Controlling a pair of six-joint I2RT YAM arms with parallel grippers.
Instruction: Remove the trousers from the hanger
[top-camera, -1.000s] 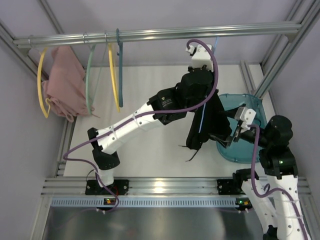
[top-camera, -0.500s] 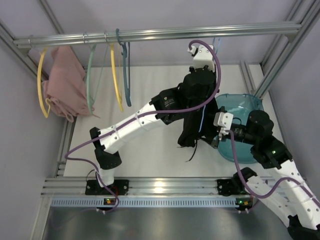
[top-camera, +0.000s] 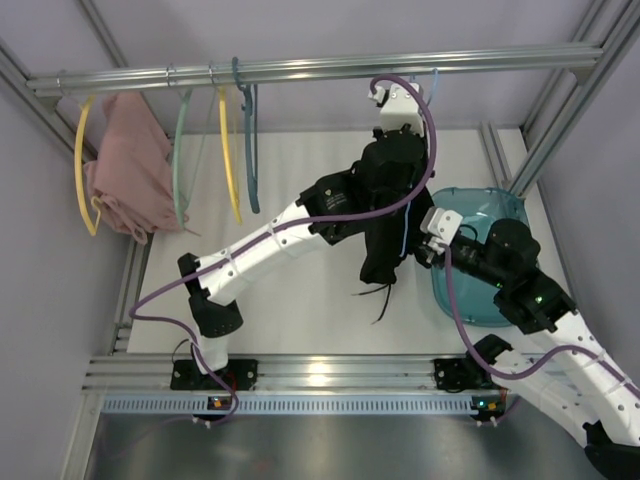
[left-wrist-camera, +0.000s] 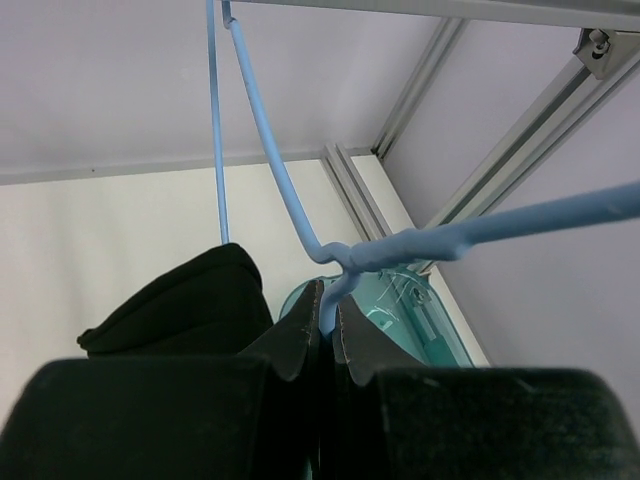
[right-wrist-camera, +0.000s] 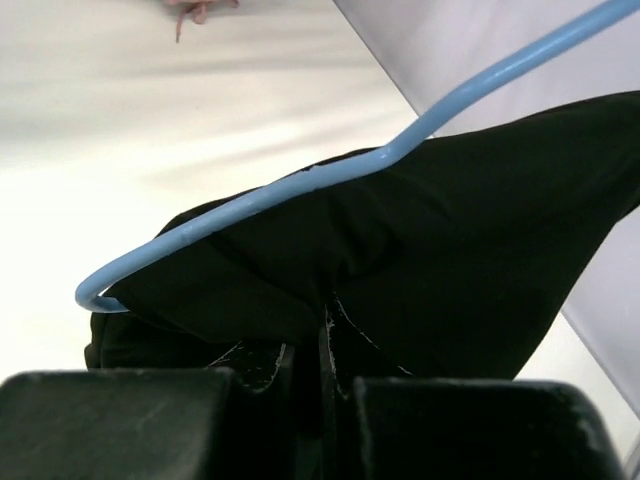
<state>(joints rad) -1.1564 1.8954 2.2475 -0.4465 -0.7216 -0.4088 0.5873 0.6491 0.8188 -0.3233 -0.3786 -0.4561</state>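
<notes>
Above white table (top-camera: 300, 160), left end effector (left-wrist-camera: 328, 312) pinches hanger (left-wrist-camera: 480, 228); right end effector (right-wrist-camera: 326, 325) pinches trousers (right-wrist-camera: 450, 230).

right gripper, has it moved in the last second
Yes. In the top view the right gripper has shifted left, off the teal tub rim and onto the trousers, where it is now shut on the black cloth.

Your left arm (top-camera: 260, 245) cuts across the table (top-camera: 300, 160) from the near left corner up to the trousers (top-camera: 378, 265), so you have open tabletop behind it, below the rail (top-camera: 300, 70), and in front of it near the edge. On the right, the bin (top-camera: 500, 205) sits under and behind the right arm (top-camera: 520, 265); hangers (top-camera: 228, 150) crowd the rail's left end.
</notes>
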